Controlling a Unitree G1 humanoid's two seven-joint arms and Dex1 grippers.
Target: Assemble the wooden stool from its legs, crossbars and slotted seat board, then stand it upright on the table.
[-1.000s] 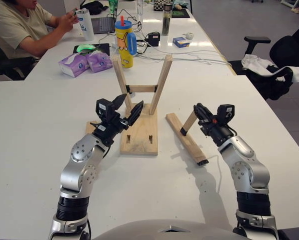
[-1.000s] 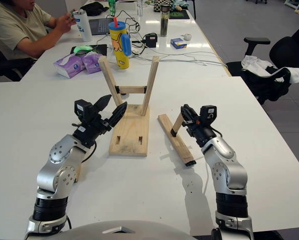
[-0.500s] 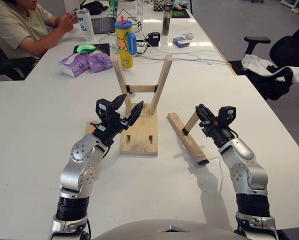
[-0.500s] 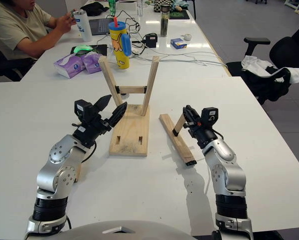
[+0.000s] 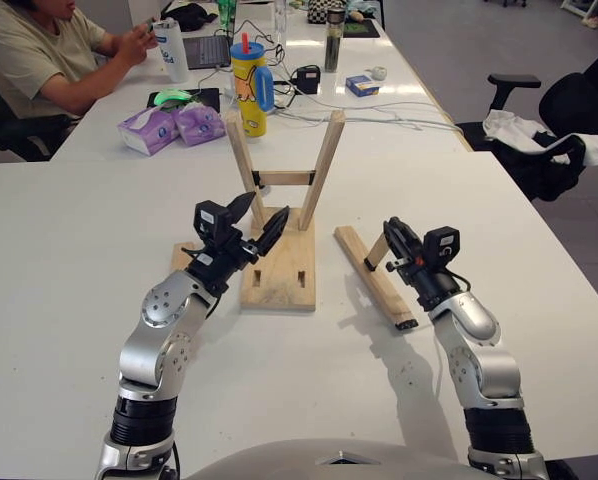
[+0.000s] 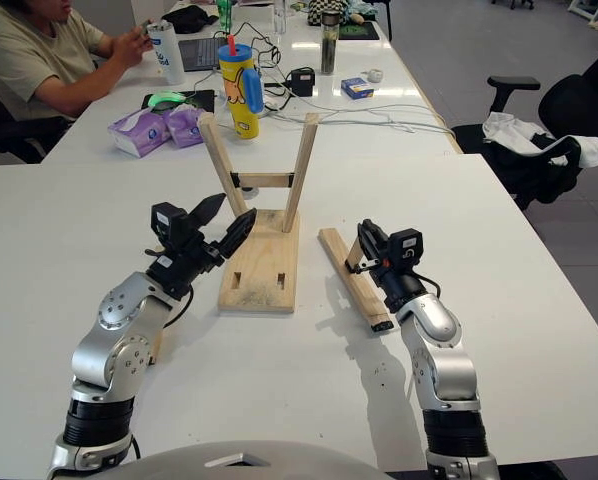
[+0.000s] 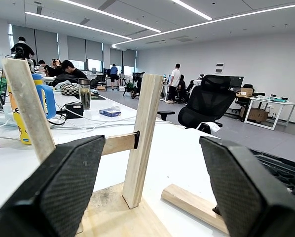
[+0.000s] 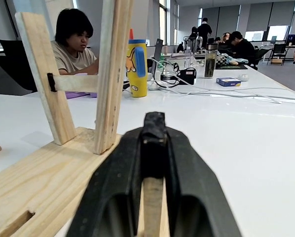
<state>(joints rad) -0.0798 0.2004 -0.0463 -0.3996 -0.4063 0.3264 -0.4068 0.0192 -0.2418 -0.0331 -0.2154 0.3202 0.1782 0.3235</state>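
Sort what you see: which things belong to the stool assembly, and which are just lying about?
Job:
- seat board
- two upright legs with fitted crossbar
- loose leg, lying flat
- crossbar fitted into that leg, gripped by right end effector

Lying about:
- yellow bottle
- tissue packs
- blue box
- dark flask

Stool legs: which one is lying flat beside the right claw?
The loose leg right of the seat board, flat on the table; the two upright legs stand on that board.
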